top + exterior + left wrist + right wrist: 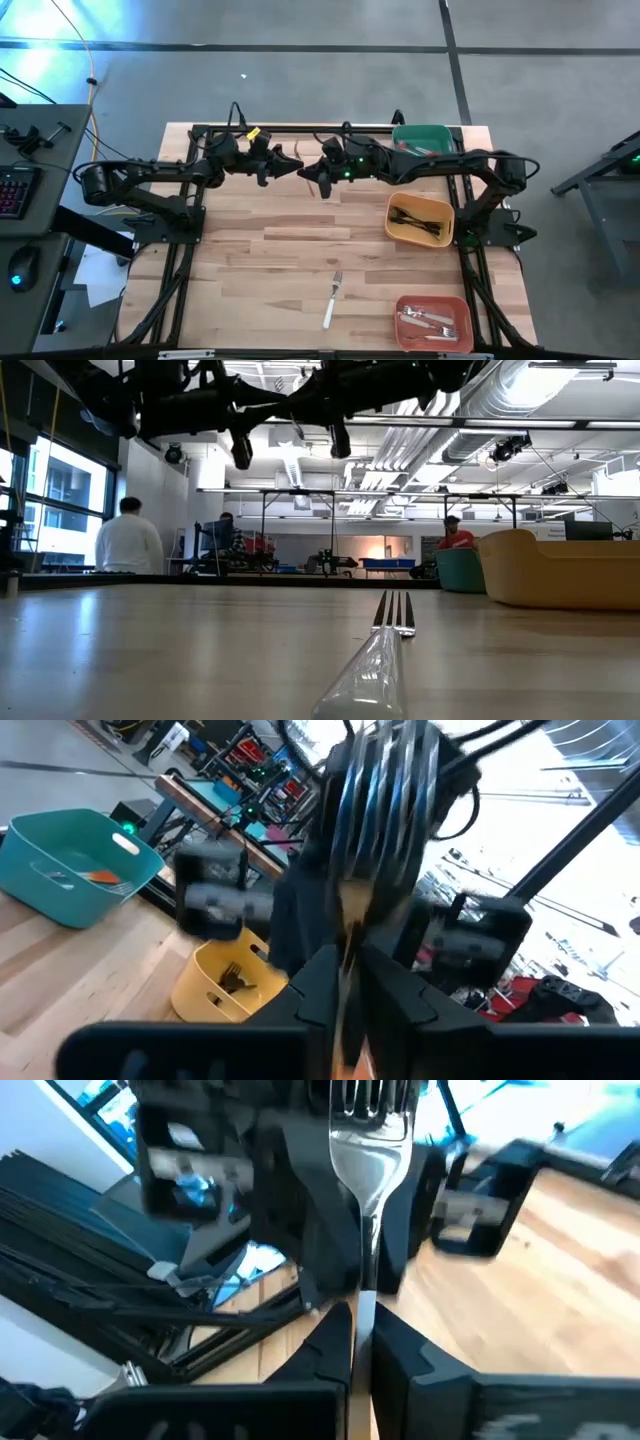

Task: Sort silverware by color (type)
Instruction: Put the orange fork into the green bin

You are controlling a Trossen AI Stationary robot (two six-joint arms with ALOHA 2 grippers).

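A: In the high view, both dark arms meet over the far middle of the light wooden worktop (250, 260). The left claw (290, 167) and the right claw (312, 172) are just beside each other, high above the wood. One white-handled metal fork (333, 298) lies alone near the front edge. The yellow oval bin (420, 220) holds black-handled forks, the red square bin (433, 322) holds pale ones, and the teal bin (421, 138) stands at the far edge.

B: And the low view?

A: The white-handled fork lies flat close to the camera, tines pointing away, and the yellow bin is well apart on the side. The arms hang above.

B: The wrist views?

A: In the left wrist view, the left claw (345, 982) is pinched on a thin shiny piece, probably a fork, but it is blurred. In the right wrist view, the right claw (362, 1332) is closed on the stem of a metal fork (367, 1150), tines upward.

B: So it looks like a handover?

A: I think so. To do it well, one claw should open only when the other grips firmly, and slowly.
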